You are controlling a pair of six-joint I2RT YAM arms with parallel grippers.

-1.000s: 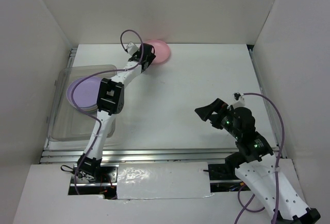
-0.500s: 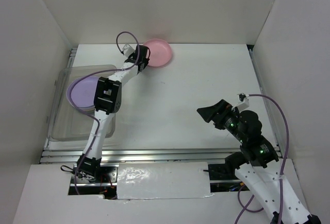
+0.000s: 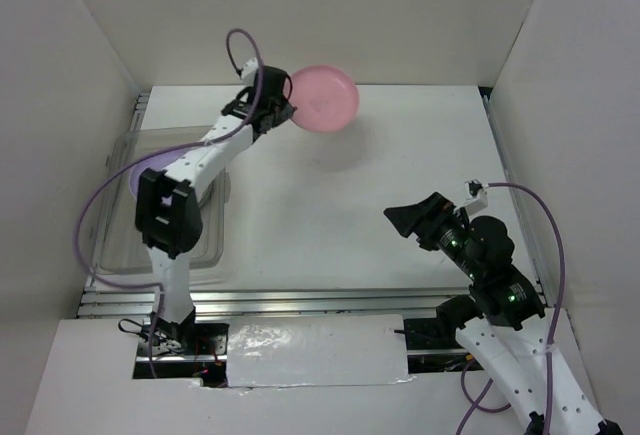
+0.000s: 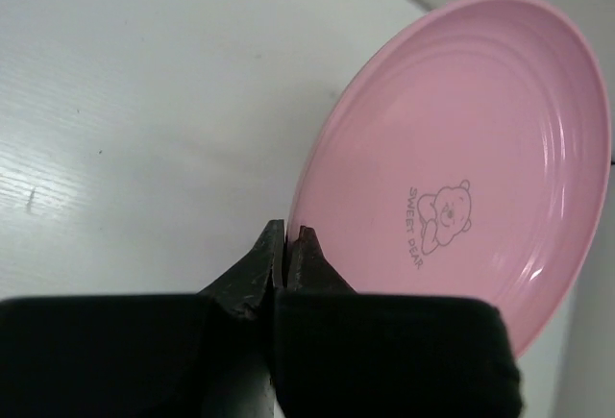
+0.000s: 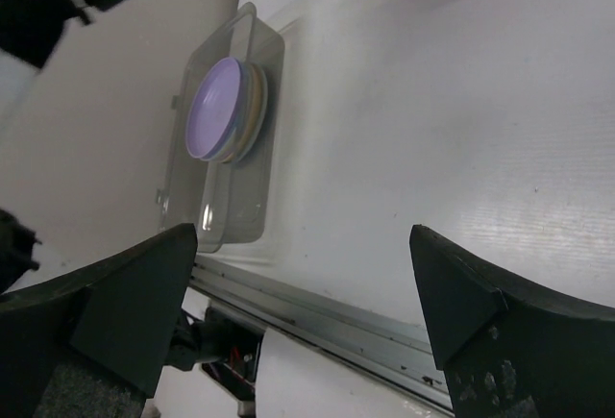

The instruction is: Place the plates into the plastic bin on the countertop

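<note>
Pink plate (image 4: 461, 178), pinched at its near rim: the fingers of your left gripper (image 4: 286, 235) are closed tight on the edge, holding the plate tilted, bear print (image 4: 440, 214) showing, above the far part of the countertop (image 3: 400, 155). Your right gripper (image 5: 300, 235) hangs over the near right side with fingers spread wide, holding nothing. At the left edge, the plastic bin (image 5: 216, 216) holds a stack topped by a purple plate (image 5: 219, 109).

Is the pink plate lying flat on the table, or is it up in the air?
Up and tilted: the left gripper pinches the pink plate by its rim; its shadow lies on the countertop.
</note>
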